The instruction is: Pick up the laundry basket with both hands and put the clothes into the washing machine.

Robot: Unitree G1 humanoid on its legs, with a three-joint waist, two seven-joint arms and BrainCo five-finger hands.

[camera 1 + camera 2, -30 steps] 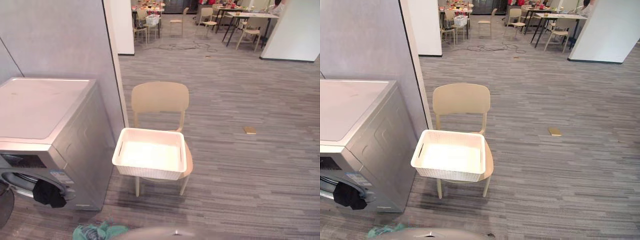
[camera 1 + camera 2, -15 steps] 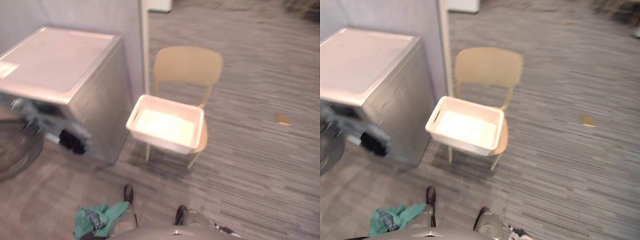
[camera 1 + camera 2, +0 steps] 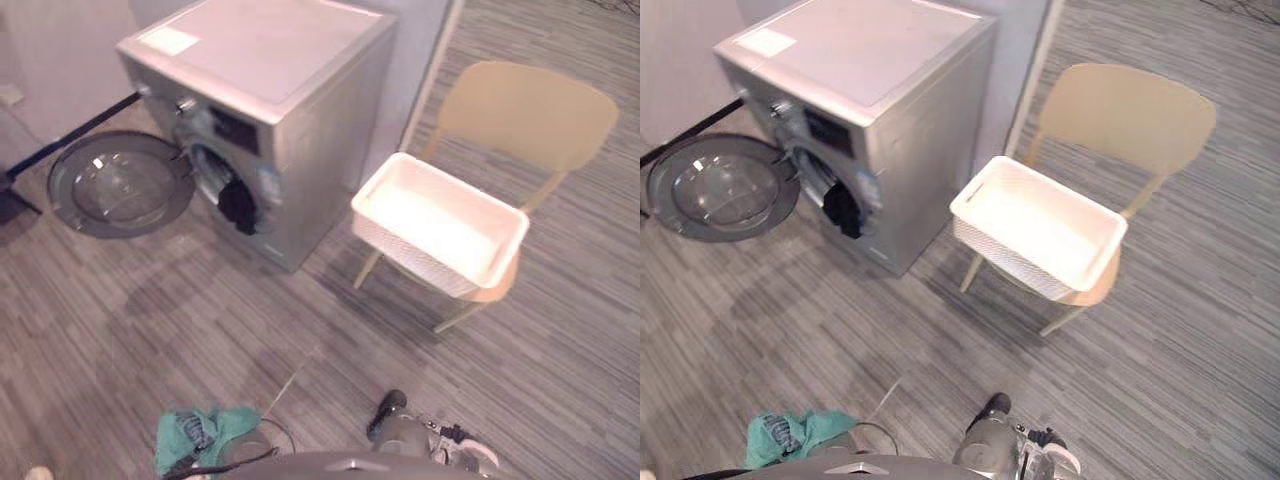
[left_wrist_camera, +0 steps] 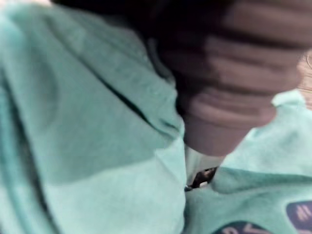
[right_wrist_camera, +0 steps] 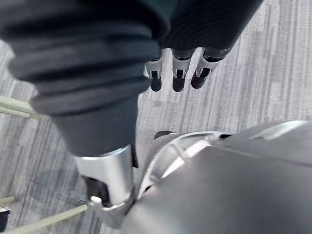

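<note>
Nearest: crumpled teal garment point(image 3: 205, 435) low at the robot's left side, above the grey striped floor point(image 3: 150, 310). Left wrist view: left robot hand point(image 4: 234, 73) lies right against the same teal cloth, which covers it past the ribbed cover; it grips the cloth. Right robot hand point(image 5: 176, 70) hangs over bare floor, fingers straight and relaxed, holding nothing. Further out, to the robot's left: silver front-loading washing machine point(image 3: 300, 100), its round door point(image 3: 118, 185) swung fully open to the machine's left. A dark garment point(image 3: 238, 205) hangs out of the drum mouth. Just right of the machine: white laundry basket point(image 3: 405, 255) sits on the seat of a tan chair point(image 3: 525, 110), apart from both robot hands, its white bottom in plain view. The chair's back rises behind the basket.
</note>
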